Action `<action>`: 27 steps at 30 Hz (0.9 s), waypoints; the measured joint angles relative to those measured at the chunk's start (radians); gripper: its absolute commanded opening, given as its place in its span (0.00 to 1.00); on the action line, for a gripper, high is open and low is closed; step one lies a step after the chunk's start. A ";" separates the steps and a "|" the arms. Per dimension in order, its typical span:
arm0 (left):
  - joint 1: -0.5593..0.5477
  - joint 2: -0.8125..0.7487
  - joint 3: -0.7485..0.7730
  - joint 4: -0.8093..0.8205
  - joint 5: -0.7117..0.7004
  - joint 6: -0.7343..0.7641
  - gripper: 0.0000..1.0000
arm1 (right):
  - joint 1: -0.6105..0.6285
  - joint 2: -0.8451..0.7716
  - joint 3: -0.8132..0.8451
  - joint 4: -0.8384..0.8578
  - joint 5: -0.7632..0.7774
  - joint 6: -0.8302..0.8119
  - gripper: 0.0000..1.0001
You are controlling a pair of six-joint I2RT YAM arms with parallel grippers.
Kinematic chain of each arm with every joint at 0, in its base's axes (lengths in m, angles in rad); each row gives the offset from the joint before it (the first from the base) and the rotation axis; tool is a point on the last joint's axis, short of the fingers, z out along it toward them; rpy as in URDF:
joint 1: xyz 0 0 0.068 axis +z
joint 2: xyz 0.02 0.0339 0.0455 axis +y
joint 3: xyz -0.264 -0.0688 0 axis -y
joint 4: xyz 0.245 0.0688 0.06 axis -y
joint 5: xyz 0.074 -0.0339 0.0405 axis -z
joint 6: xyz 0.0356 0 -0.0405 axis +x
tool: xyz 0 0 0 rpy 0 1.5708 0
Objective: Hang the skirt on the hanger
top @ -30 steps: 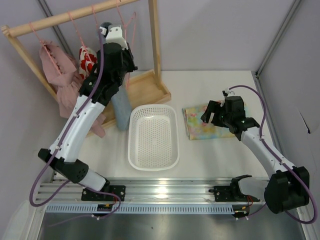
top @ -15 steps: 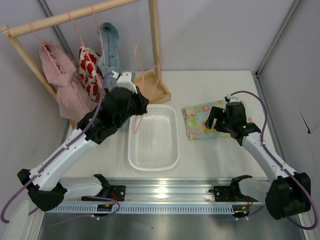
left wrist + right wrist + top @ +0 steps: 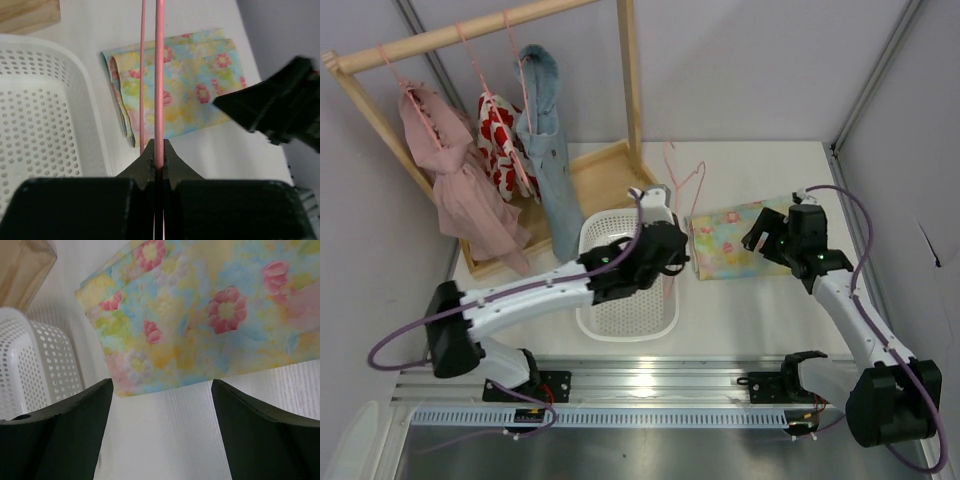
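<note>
Gripping the hanger (image 3: 160, 75), left gripper (image 3: 159, 157) points it toward the skirt (image 3: 195, 85).

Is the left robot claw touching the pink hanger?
Touching. The left wrist view shows the left gripper pinched shut on the hanger, its wire running straight out from between the closed jaws.

left arm (image 3: 520, 297), right arm (image 3: 850, 310): white shells, black joints, purple cable (image 3: 839, 192) along each. left gripper (image 3: 157, 150), right gripper (image 3: 161, 385) black. bases black, on the rail (image 3: 650, 385).
</note>
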 measured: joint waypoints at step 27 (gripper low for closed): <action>-0.045 0.447 0.003 0.180 -0.299 -0.142 0.00 | 0.042 0.199 -0.060 0.243 -0.181 -0.061 0.81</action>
